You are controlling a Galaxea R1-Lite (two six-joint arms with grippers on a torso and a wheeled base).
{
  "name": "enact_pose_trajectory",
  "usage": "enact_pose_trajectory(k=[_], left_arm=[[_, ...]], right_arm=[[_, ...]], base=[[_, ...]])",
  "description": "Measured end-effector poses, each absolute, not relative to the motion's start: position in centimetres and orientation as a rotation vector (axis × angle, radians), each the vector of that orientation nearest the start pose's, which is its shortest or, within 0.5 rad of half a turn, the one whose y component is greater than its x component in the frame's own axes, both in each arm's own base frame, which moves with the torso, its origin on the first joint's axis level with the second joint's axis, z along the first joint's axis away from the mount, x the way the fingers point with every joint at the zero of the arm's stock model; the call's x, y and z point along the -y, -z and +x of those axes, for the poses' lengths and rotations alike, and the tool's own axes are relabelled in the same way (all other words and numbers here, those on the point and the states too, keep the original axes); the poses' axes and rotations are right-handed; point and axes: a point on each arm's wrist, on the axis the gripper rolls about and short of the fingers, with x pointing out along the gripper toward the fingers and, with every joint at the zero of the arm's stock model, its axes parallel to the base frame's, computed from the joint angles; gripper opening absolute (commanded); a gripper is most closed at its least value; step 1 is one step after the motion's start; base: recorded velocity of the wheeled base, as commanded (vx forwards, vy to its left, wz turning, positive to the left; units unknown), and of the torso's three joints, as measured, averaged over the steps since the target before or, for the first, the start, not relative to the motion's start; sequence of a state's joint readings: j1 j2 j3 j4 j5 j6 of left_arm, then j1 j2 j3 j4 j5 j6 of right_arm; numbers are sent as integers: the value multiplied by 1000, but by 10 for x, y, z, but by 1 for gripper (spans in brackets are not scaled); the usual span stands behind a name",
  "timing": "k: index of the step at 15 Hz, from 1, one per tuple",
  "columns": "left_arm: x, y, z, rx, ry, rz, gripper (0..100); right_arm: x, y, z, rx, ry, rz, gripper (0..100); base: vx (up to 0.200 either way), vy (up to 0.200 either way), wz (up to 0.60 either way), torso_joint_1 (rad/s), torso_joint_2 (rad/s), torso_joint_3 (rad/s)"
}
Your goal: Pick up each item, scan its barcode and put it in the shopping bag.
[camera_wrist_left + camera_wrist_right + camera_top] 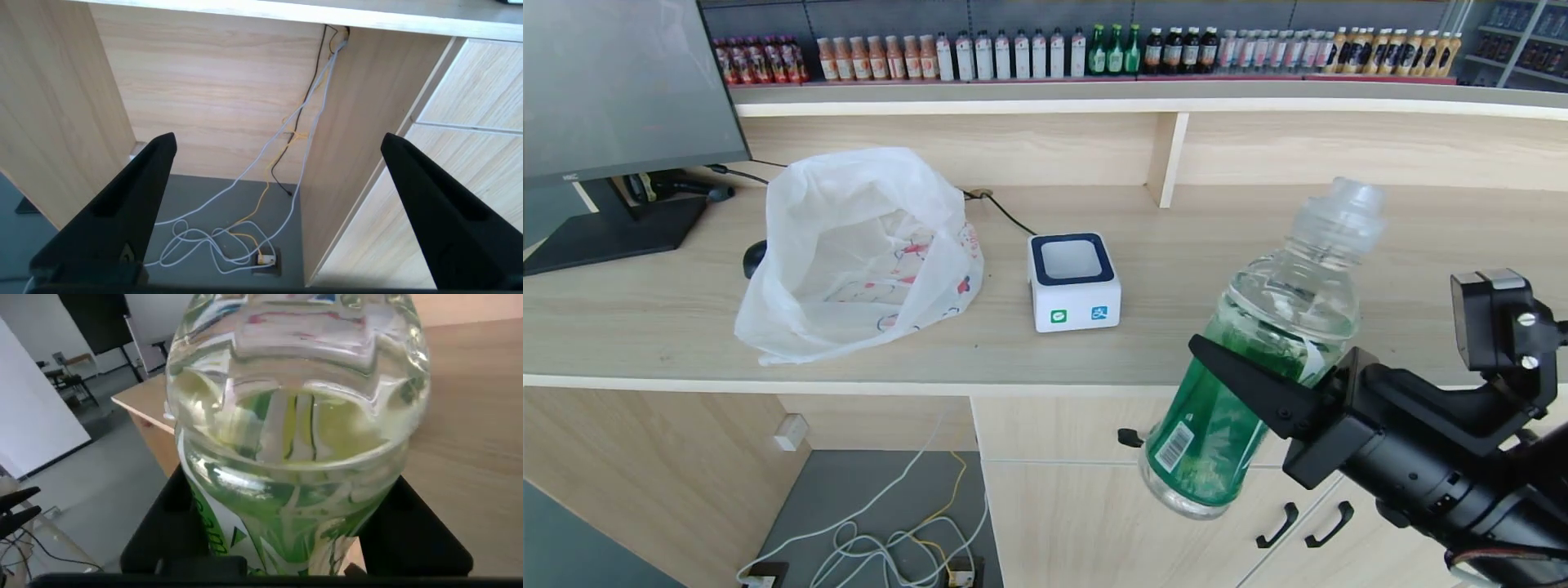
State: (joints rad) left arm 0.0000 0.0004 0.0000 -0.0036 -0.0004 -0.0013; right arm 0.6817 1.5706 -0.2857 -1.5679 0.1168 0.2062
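Bottle (1282, 318) in right claw (1225, 367) (tilted, barcode showing), right of scanner (1074, 282)

A shop checkout, right here, rows of bottled drinks (1094, 51) lined along the back shelf, pale wooden worktop (1217, 327) in front, carrying a small scanner box (1074, 282), a monitor (621, 82), an open plastic shopping bag (858, 253)

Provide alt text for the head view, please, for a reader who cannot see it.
The right gripper holds a tilted green-labelled bottle by the counter. On it sit an open shopping bag and a white scanner.
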Motion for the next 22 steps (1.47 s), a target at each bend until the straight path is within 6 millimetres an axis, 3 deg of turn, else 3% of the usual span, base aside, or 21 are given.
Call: enact_pose_trajectory(k=[4, 12, 15, 20, 22], left_arm=[[0, -76, -23, 2, 1, 31, 100], [0, -76, -23, 2, 2, 32, 100], [0, -76, -23, 2, 3, 32, 100], [0, -76, -23, 2, 1, 30, 100], [0, -76, -23, 2, 1, 23, 100]], right_arm=[[-138, -186, 180, 293, -659, 98, 0], [-157, -223, 227, 462, -477, 105, 0], [-160, -222, 229, 460, -479, 106, 0], [-159, -225, 229, 473, -480, 115, 0], [-159, -227, 231, 475, -473, 115, 0]], base=[[0, 0, 0, 0, 0, 0], [0, 0, 0, 0, 0, 0], [-200, 0, 0, 10, 2, 1], [0, 0, 0, 0, 0, 0], [0, 200, 0, 12, 7, -5]])
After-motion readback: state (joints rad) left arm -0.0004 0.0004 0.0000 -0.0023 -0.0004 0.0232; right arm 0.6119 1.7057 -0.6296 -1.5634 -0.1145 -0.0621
